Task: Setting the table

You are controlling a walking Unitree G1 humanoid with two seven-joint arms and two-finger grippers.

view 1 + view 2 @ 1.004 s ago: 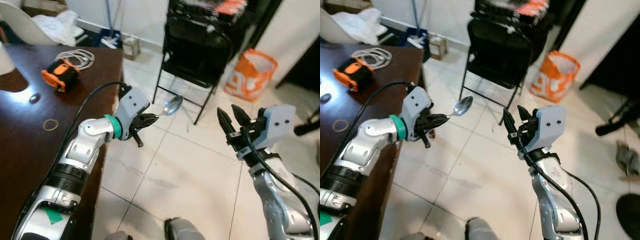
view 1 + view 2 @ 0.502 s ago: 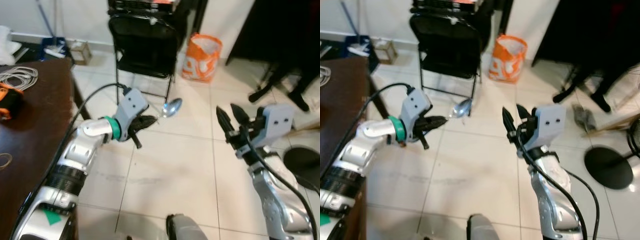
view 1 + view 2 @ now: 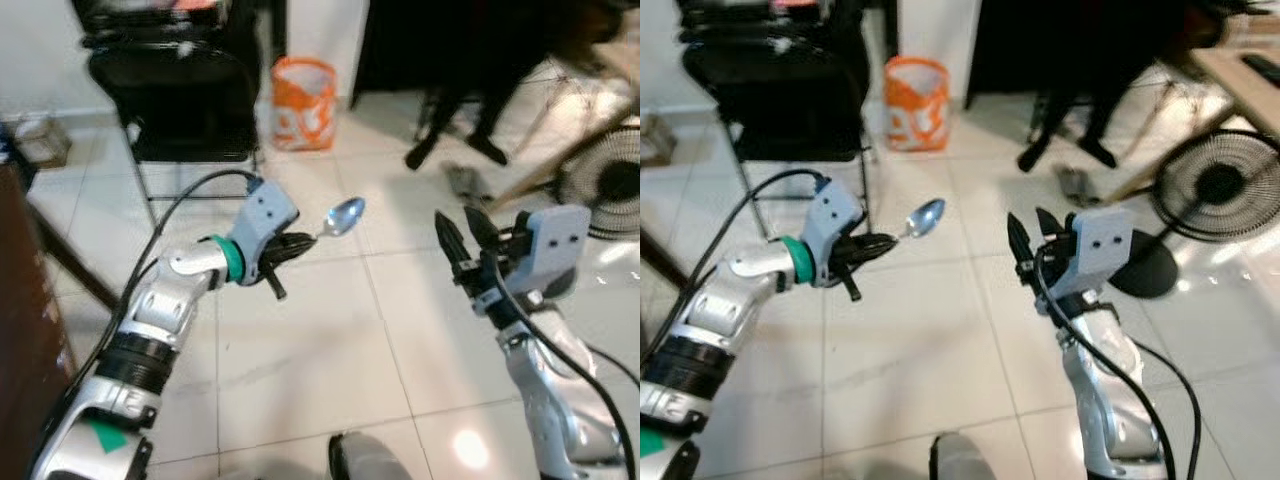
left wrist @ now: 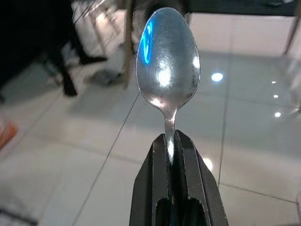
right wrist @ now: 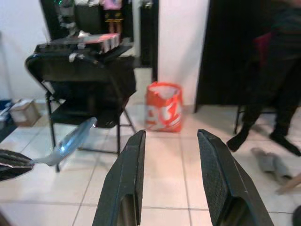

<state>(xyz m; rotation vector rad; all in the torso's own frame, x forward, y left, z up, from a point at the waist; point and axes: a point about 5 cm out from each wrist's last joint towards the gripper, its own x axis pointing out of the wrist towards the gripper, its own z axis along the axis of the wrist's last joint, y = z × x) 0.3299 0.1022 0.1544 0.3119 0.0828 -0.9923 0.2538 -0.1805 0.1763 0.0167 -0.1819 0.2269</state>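
head views: the left claw (image 3: 305,240) is clenched on the handle of a spoon (image 3: 345,214), held in the air above the tiled floor (image 3: 330,350). the right claw (image 3: 458,237) is raised with fingers spread, grasping nothing.
left wrist view: the spoon's bowl juts out past the pinching fingers (image 4: 153,181).
right wrist view: spread fingers (image 5: 126,181) face a black folding chair (image 5: 87,77) and an orange bag (image 5: 163,106).

White tiled floor (image 3: 310,370): black folding chair (image 3: 180,100) upper left, orange bag (image 3: 303,88) beside it, standing fan (image 3: 1215,195) at right.
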